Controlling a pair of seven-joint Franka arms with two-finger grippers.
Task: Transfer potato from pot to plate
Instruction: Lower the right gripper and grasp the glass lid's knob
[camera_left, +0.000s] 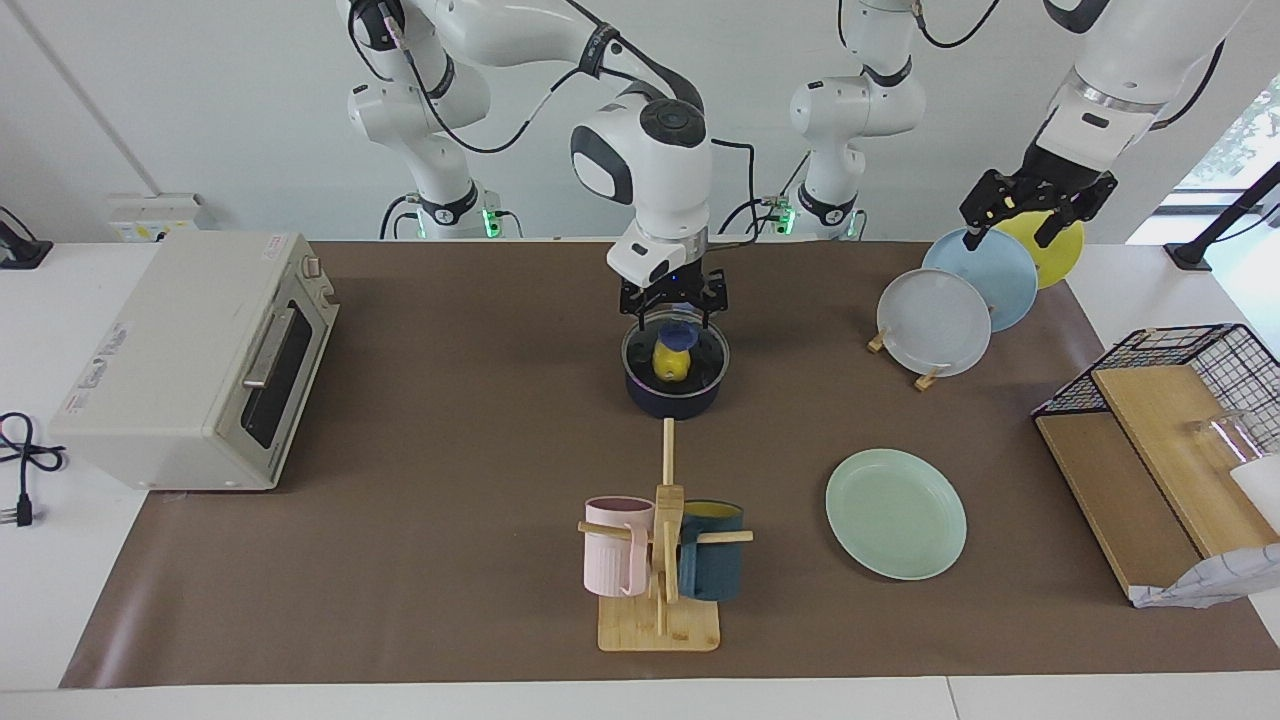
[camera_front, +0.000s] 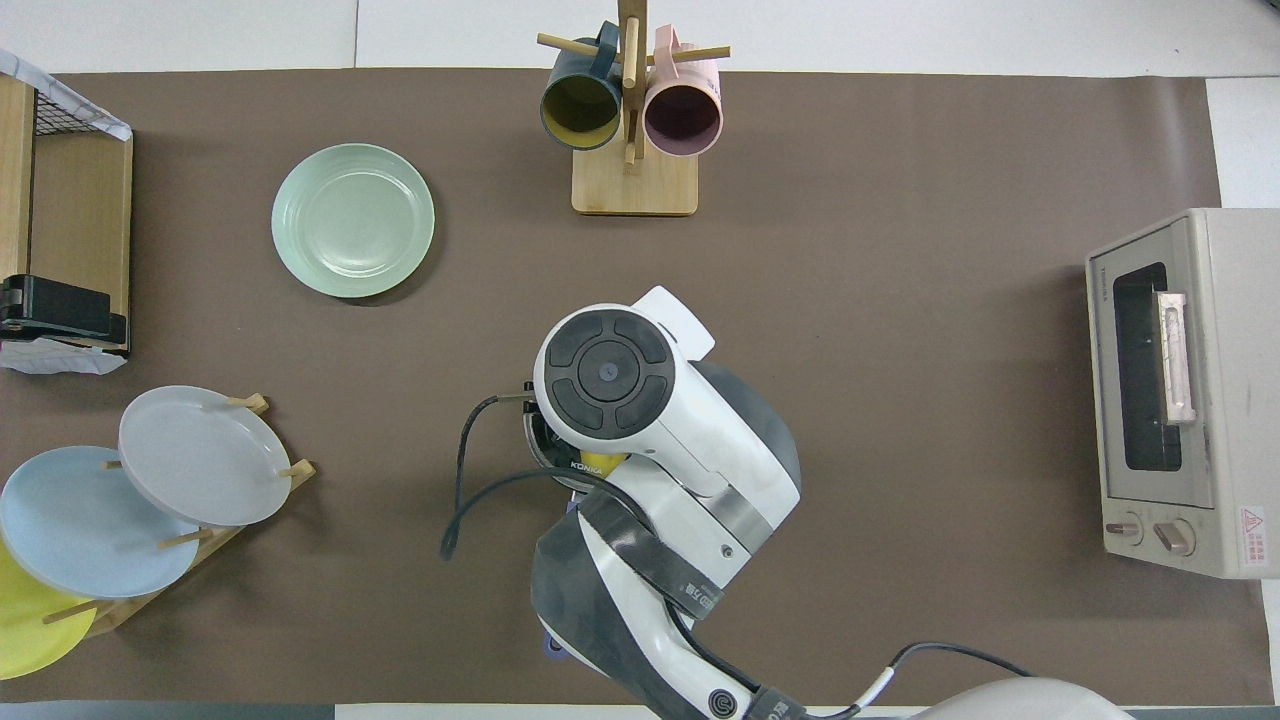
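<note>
The right gripper (camera_left: 672, 318) hangs just above the mouth of the pot (camera_left: 675, 397), which stands on the counter (camera_left: 450, 420) near its middle. The potato (camera_left: 668, 362) sits inside the pot, directly below the gripper. The jaws are apart, not clamped on the potato. In the overhead view the right arm covers the pot almost entirely; only a sliver of the potato (camera_front: 597, 463) shows beneath the wrist.

The plate (camera_left: 896, 513) lies flat on the counter, farther from the robots than the pot and toward the left arm's end. It carries nothing.

The left gripper (camera_left: 1012, 215) hangs over a rack of 3 plates (camera_left: 933, 322), grey, light blue and yellow, at the left arm's end; its jaws stand apart and hold nothing. This arm waits.

A mug stand (camera_left: 660, 600) with a pink mug (camera_left: 617, 545) and a dark teal mug (camera_left: 712, 563) stands farther from the robots than the pot. A toaster oven (camera_left: 195, 360) occupies the right arm's end.
</note>
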